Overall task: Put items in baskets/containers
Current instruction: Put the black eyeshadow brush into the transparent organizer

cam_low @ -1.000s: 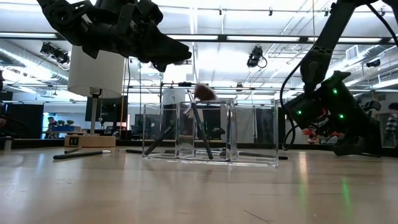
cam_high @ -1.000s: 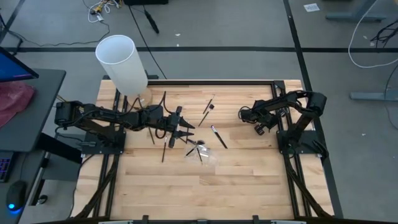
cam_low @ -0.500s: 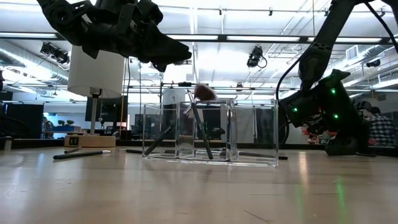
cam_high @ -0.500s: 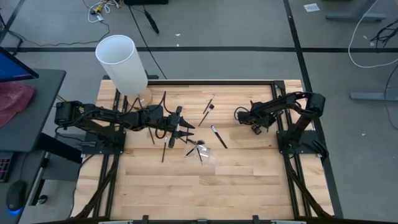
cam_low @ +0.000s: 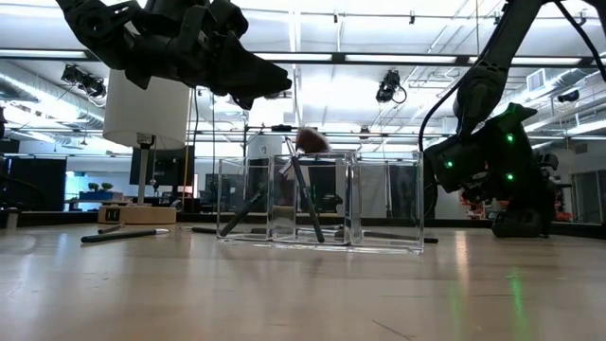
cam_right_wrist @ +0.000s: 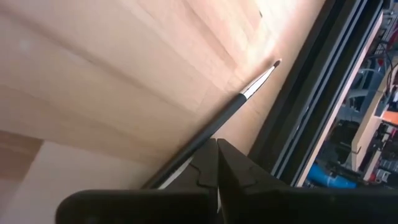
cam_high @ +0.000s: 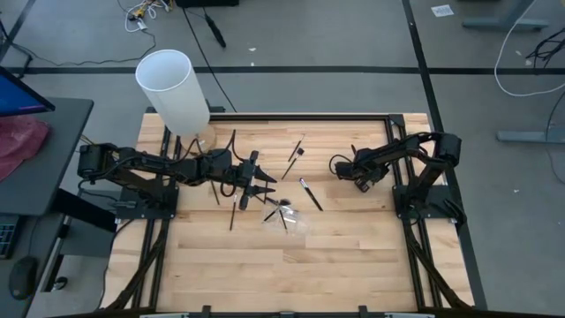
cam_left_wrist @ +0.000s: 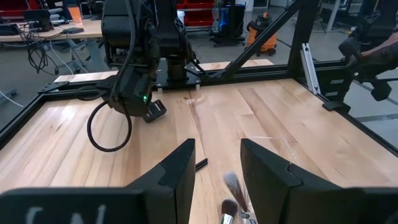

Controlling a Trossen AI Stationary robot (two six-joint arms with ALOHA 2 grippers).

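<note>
Inspection runs from the 9 o'clock side of the table [cam_high: 353,265] to the 3 o'clock side. A tall white cylinder [cam_high: 173,91] stands at the 10 o'clock corner. The left arm lies stretched high above the boards from the 9 o'clock edge, and the left gripper [cam_high: 265,189] hangs near centre with its fingers [cam_left_wrist: 180,168] parted and nothing between them, as the left wrist view confirms. Loose brushes [cam_high: 233,215] lie around that gripper and toward 12 o'clock, among them one pale-tipped brush [cam_high: 310,194] just at 3 o'clock of it. The clear holder [cam_high: 288,217] sits just past the left gripper toward 5 o'clock; from above it is barely readable against the wood. The low view alone shows its compartments [cam_low: 322,201], with brushes leaning in the left-hand ones and a brown bristle head [cam_low: 309,140] rising above the rim. At the 3 o'clock side the right arm folds back from its base, its right gripper [cam_high: 339,166] reaching toward centre, above the boards. Only the right wrist view shows its fingers [cam_right_wrist: 210,163] pressed together, with a thin black brush [cam_right_wrist: 242,96] lying on the wood beyond them beside the dark frame rail [cam_right_wrist: 311,93]; whether that brush is pinched cannot be told.
</note>
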